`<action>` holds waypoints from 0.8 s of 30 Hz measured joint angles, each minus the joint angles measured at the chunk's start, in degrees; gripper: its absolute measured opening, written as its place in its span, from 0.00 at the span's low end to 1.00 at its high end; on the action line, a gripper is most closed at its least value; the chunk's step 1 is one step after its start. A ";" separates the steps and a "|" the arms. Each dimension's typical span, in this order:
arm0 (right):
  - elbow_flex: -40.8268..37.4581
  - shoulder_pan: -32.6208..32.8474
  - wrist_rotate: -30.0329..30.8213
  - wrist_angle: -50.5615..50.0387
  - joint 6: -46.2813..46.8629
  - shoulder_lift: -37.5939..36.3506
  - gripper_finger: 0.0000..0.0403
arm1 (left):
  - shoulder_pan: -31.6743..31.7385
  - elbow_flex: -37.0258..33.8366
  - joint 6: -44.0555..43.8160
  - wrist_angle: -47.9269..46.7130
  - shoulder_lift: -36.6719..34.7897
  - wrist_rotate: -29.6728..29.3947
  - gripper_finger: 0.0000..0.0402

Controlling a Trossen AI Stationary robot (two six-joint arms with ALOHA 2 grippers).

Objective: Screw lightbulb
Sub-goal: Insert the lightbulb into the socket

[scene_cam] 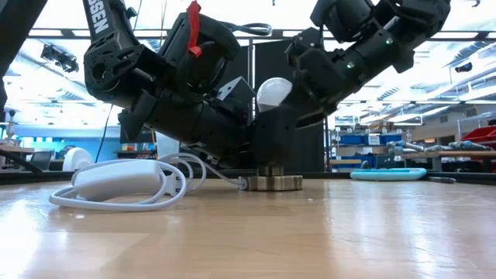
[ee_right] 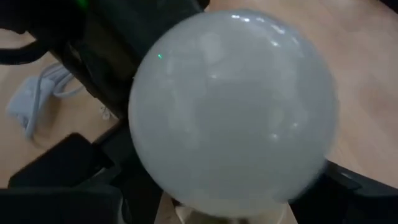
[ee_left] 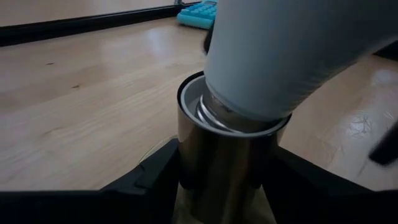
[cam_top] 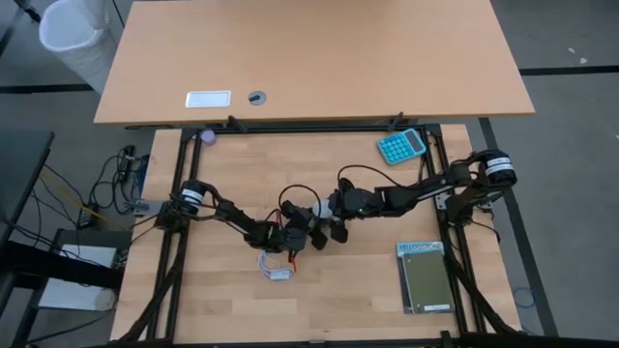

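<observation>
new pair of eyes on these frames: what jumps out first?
The two arms locked together at the table's middle: the left gripper is clamped on the dark socket cylinder, and the right gripper grips the white lightbulb, whose screw base sits tilted in the socket's mouth. Next, the coiled white cable lying just beside the socket, and the teal calculator at the far right of the table.

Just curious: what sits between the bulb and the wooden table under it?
A dark socket, gripped by the left jaws; the bulb enters its mouth. The low view shows its base on the table.
</observation>
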 joint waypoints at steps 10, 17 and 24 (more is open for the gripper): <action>0.00 0.48 -0.42 -2.37 -4.23 -0.61 0.71 | 0.00 0.00 -0.04 -0.04 0.00 -0.13 0.51; -0.02 0.39 -0.41 -6.07 -11.14 -3.35 0.71 | 0.00 0.00 -0.72 -0.32 0.00 -0.02 0.51; 0.00 -1.68 -0.92 -7.75 -19.53 -4.95 0.71 | 0.00 0.00 -0.73 -0.27 0.00 0.46 0.51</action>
